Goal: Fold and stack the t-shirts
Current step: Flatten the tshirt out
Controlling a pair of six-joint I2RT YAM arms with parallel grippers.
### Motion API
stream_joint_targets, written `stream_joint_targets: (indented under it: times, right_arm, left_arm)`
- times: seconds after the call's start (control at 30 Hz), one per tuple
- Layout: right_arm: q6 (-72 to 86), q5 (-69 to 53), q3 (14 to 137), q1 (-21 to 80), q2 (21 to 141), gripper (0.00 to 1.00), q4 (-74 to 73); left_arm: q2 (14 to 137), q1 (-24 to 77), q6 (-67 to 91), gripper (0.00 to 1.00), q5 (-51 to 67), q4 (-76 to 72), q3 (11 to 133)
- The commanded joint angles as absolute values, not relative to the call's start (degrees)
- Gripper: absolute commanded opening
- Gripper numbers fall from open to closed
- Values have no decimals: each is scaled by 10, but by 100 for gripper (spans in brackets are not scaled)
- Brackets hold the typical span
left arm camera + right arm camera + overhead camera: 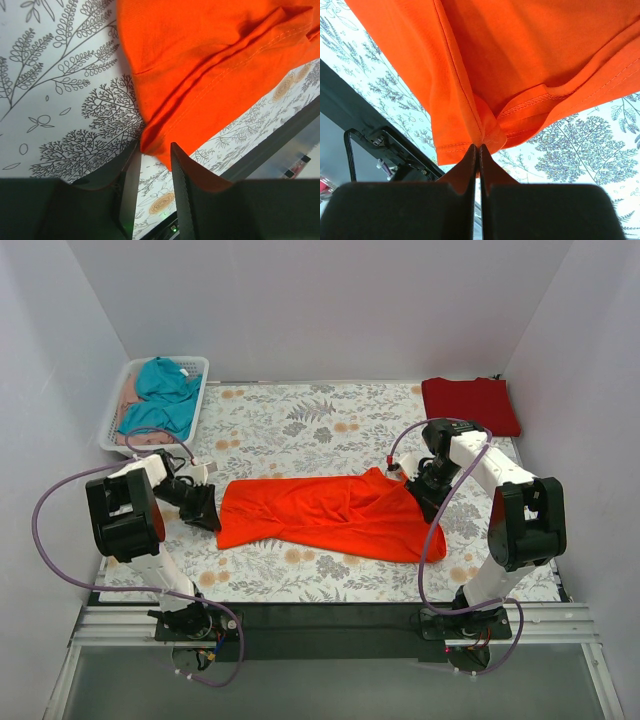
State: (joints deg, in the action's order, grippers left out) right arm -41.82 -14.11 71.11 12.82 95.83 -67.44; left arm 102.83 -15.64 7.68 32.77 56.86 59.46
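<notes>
The orange shirt point(330, 512) stretches across mid-frame, claw to claw. The right claw point(479, 146) pinches one end; the left claw point(154, 146), narrowly open, straddles the other corner.

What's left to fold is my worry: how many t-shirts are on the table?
2. The orange-red t-shirt lies crumpled at centre; the crimson t-shirt sits folded at the far right corner. Others may lie hidden in the basket.

No readable text or label shows anywhere

Bright, even light; soft shadows; crisp focus.
</notes>
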Motion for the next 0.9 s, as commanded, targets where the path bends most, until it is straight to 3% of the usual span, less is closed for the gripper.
stream_joint_targets:
  times: [0.0, 0.2, 0.3, 0.57, 0.7, 0.87]
  right_arm:
    - [-410, -152, 733, 127, 947, 1, -688]
    - [-402, -150, 747, 127, 940, 1, -686]
    - [-393, -146, 790, 126, 936, 1, -686]
    - [-373, -100, 1031, 94, 947, 1, -678]
    - [-363, -52, 1156, 77, 963, 1, -652]
    - [-351, -3, 1258, 73, 943, 1, -603]
  left_arm:
    - [1027, -158, 68, 27, 345, 558, 586]
    - [1001, -158, 89, 0, 345, 561, 620]
    - [972, -160, 109, 0, 362, 581, 668]
    - [960, -166, 201, 0, 398, 631, 993]
    - [955, -168, 257, 0, 404, 600, 1094]
    - [897, -171, 311, 0, 389, 521, 1135]
